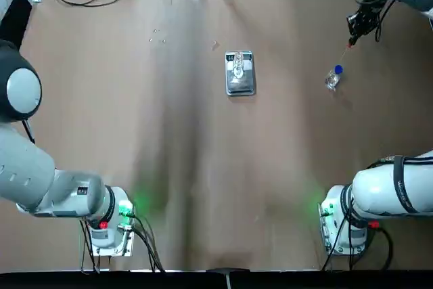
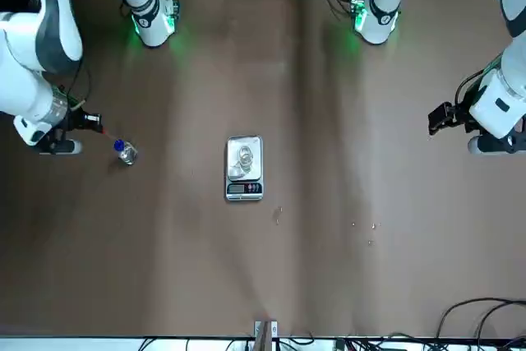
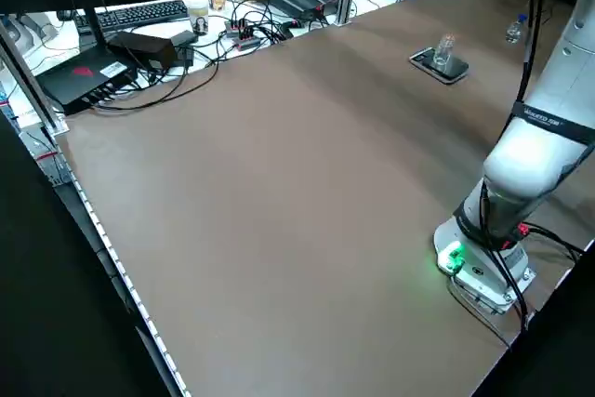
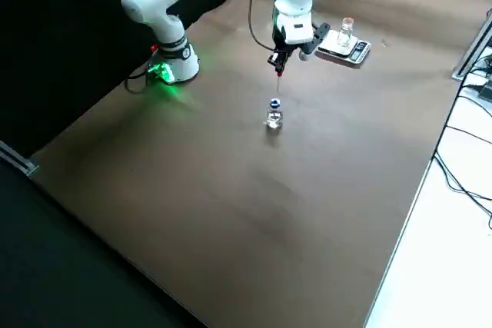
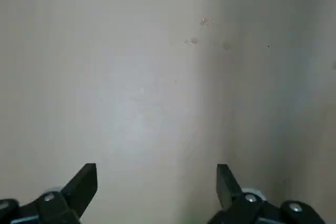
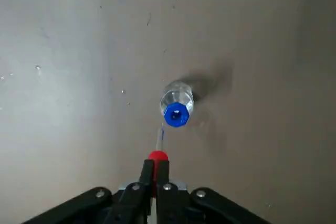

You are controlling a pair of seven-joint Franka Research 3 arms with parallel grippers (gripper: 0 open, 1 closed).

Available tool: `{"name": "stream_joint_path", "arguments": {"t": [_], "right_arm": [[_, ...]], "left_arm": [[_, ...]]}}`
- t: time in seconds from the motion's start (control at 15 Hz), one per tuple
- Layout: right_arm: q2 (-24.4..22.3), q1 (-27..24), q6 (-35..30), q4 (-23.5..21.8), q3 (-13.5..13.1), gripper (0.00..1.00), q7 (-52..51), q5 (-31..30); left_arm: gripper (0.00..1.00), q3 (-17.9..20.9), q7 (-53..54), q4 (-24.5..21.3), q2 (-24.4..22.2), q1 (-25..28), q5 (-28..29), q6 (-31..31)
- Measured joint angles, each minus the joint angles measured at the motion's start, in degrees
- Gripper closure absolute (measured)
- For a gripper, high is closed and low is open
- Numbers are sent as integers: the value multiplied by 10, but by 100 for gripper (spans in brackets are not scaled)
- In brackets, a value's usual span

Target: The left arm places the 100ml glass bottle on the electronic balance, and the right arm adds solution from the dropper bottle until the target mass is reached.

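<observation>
Top view: 100ml glass bottle [image 1: 238, 65] upright on the electronic balance [image 1: 240, 86]; looks light, rigid, breakable, likely slick on bare steel, best taken round the body if moved

Front view: right gripper [image 2: 102, 127] beside the blue-collared dropper bottle [image 2: 126, 152], which stands on the table [image 2: 329, 260]; its glass looks light and easy to tip, so any hold belongs low on the body

Left side view: balance plate looks smooth and stiff; a nudge could slide the glass

Right side view: glass pipette hangs below the red rubber bulb [image 4: 280, 74], tip above the collar; the stem seems fragile

Left wrist view: left gripper [image 5: 157, 179] over bare table, fingers wide apart

Right wrist view: fingers clamped on the bulb, probably soft; grip high on the rubber, gentle squeeze, never the glass pipette [image 6: 160, 138]
</observation>
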Motion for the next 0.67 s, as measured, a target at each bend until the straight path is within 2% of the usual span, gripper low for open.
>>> {"name": "stream_joint_path", "arguments": {"t": [0.2,0.67], "right_arm": [[0,0,18,-16,0,94,-1,-10],[0,0,38,-16,0,94,-3,-20]], "left_arm": [[0,0,0,0,0,-1,0,0],[0,0,0,0,0,-1,0,0]]}}
